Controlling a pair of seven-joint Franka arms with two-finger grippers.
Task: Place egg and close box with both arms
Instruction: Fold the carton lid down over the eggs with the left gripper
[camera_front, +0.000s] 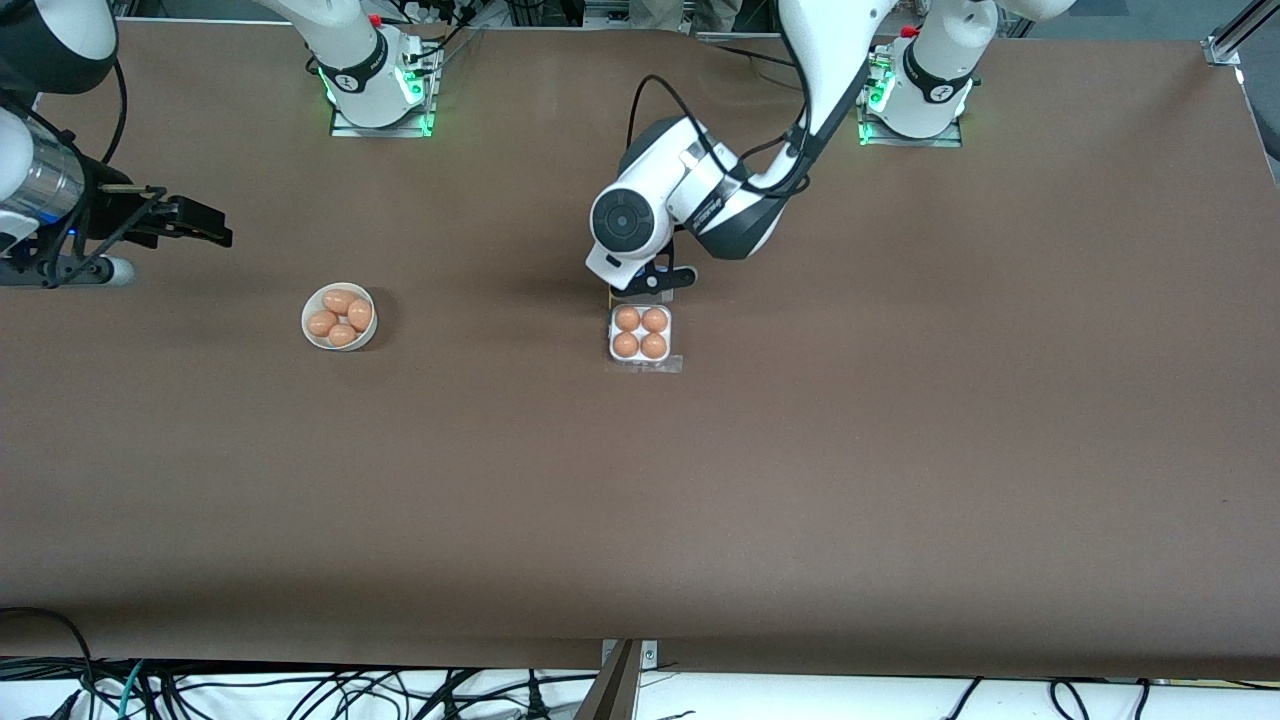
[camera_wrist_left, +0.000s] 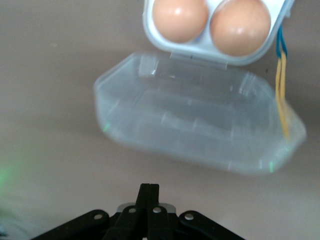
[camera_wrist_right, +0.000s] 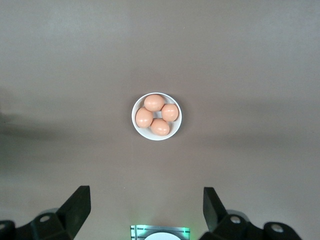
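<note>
**Left gripper low at the open egg box, right gripper waiting high and wide open**

The left arm is reaching down from its base toward the middle of the table, its wrist bent so that the left gripper (camera_front: 655, 282) is sitting just beside the box (camera_front: 641, 333), on the side toward the robots' bases. In the left wrist view its fingers (camera_wrist_left: 148, 197) are pressed together with nothing between them. Just ahead of them the clear lid (camera_wrist_left: 200, 125) is lying open and flat on the table, hinged to the whitish tray, where two eggs (camera_wrist_left: 180, 19) are showing, both cut off by the picture's edge. From the front, all four cells are filled, but the arm's wrist is hiding the lid, and it is probably not touching the gripper.

The right arm is waiting at its own end of the table. The right gripper (camera_front: 190, 222) is hanging in the air, spread wide and holding nothing. Its wrist view is looking straight down on a white bowl (camera_wrist_right: 156, 116) holding four more eggs, well below it.
</note>
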